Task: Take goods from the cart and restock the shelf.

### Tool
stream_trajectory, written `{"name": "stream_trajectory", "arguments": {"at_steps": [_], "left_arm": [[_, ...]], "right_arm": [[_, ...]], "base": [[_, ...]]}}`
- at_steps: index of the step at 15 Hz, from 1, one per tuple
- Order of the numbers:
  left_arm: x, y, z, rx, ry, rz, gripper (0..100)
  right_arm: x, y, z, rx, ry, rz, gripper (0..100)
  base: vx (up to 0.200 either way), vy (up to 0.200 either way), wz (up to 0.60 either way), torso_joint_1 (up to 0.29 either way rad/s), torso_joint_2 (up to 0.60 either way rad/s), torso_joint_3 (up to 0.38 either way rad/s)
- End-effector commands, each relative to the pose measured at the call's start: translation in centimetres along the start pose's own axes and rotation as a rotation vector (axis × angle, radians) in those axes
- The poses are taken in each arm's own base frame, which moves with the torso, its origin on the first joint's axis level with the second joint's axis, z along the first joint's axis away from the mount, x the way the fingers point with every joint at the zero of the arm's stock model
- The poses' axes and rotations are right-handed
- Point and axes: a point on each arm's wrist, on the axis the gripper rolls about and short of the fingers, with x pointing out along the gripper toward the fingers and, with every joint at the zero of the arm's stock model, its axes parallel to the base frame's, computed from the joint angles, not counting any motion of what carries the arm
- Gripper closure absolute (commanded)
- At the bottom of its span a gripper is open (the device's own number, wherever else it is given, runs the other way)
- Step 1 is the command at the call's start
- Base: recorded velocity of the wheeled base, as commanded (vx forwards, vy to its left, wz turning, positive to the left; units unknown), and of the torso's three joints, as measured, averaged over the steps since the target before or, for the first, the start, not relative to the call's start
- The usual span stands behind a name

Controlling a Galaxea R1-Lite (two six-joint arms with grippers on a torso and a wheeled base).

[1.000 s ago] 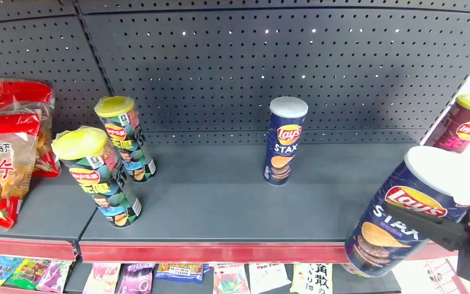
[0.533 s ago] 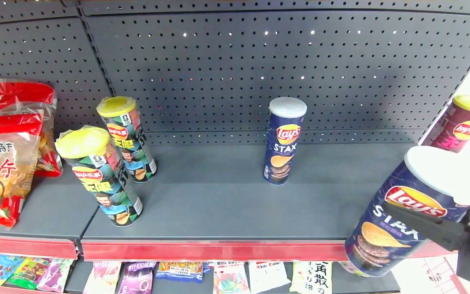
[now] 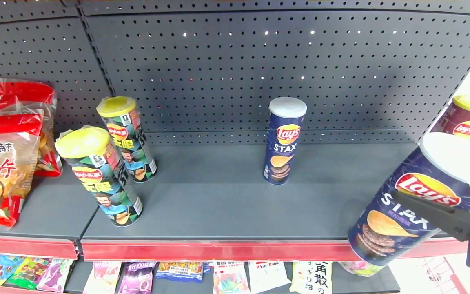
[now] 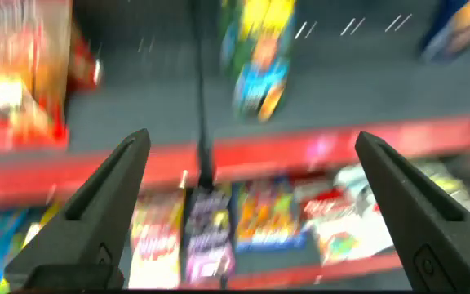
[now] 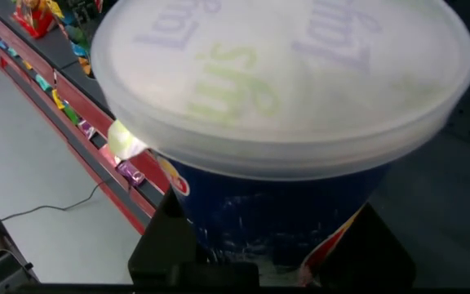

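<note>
One blue can [image 3: 382, 228] in right tool [image 5: 276, 249]; left tool [image 4: 251, 137] spread.

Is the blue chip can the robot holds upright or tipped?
Tipped: the held can leans rightward, unlike the standing can on the shelf.

Held can [image 3: 410, 212]: navy body, white lid, red-yellow logo, white lettering, golden chip pics. Standing can [image 3: 284, 143]: same navy/white scheme. Front yellow-lid can [image 3: 100, 179] & rear yellow-lid can [image 3: 128, 139]: green-teal-black patchwork, red-yellow logos. Far-right can [image 3: 461, 122]: maroon, yellow lid. Bags [image 3: 2, 163]: red w/ clear fronts, tan contents. Shelf [image 3: 218, 204] dk grey; front strip [image 3: 218, 250] red. Pegboard [image 3: 259, 61] dk grey, even dot-hole grid. Lower packets [image 3: 137, 277]: mixed pink, purple, green, white. Left gripper [image 4: 251, 208] & right gripper [image 5: 272, 257]: black.
</note>
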Motion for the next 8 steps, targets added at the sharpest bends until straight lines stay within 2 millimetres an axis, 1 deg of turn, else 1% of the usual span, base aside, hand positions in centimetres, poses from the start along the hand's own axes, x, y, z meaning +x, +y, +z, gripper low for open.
{"name": "stream_trajectory", "arguments": {"at_steps": [1,2,3,4,6,8], "left_arm": [[4.2,0.5,10.3,-0.023,-0.001,-0.242,0],[5.5,0.5,10.5,-0.030,0.042,-0.300,0],[7.2,0.5,10.7,-0.042,0.093,-0.386,0],[8.4,0.5,10.8,-0.035,0.120,-0.450,0],[11.3,0.2,10.2,0.021,0.184,-0.592,0],[12.8,-0.4,10.2,0.016,0.204,-0.678,0]], "right_arm": [[-0.3,0.1,0.2,-0.002,-0.013,0.003,100],[-0.4,0.2,0.0,-0.001,-0.009,0.006,100],[-0.4,0.2,-0.1,0.000,-0.006,0.010,100],[-0.3,0.2,0.2,-0.003,-0.014,0.004,100],[-0.3,0.1,0.5,-0.005,-0.021,0.001,100],[-0.2,0.0,0.5,-0.005,-0.020,-0.001,100]], "base": [[0.000,0.000,0.00,0.000,0.00,0.000],[0.000,0.000,0.00,0.000,0.00,0.000],[0.000,0.000,0.00,0.000,0.00,0.000],[0.000,0.000,0.00,0.000,0.00,0.000],[0.000,0.000,0.00,0.000,0.00,0.000],[0.000,0.000,0.00,0.000,0.00,0.000]]}}
